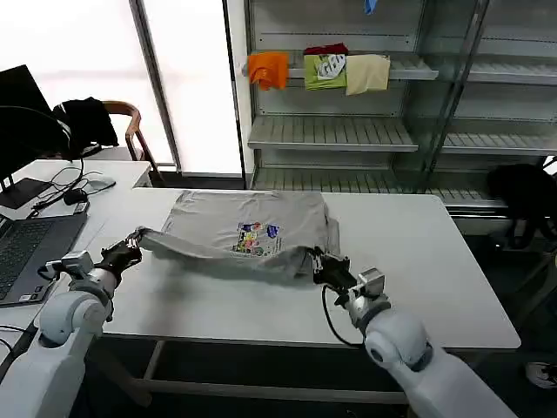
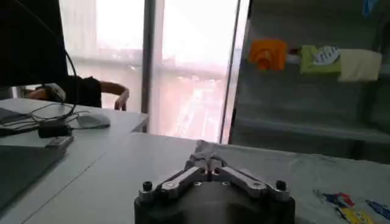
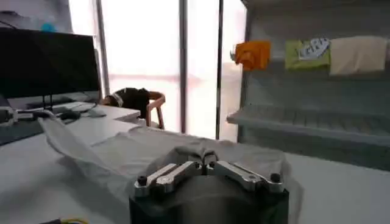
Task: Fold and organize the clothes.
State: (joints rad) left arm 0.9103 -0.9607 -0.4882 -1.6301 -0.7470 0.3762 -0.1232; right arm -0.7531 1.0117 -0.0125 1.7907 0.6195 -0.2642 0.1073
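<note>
Nearest to where the robot looks down from, its two pale arms reach out over the white worktop (image 1: 452, 261), one on each side of a light grey shirt (image 1: 244, 218) that lies across the middle with its small multicoloured chest print (image 1: 255, 239) facing up. Both arms are at work on the near edge of the cloth.

To my eye the step in hand is a fold: the near hem has been picked up at both ends and wants carrying away from the robot, over the print. Doing that well means moving the two ends together and at the same height, so the edge stays straight and the sag between them does not drag or crease the layer beneath. I would keep the cloth just taut, not stretched, and lay it down flat before either grip lets go.

Over on the left, the left claw (image 1: 130, 245) sits near the worktop's left side, close to a laptop (image 1: 30, 252). Its wrist view shows the left claw (image 2: 209, 162) pinched tight with grey fabric bunched at the tips, so it has hold of that end of the shirt.

On the other side, the right claw (image 1: 318, 262) is at the shirt's near right corner. Seen from its own wrist, the right claw (image 3: 207, 160) is likewise clamped closed, a fold of grey cloth caught between the tips.
</note>
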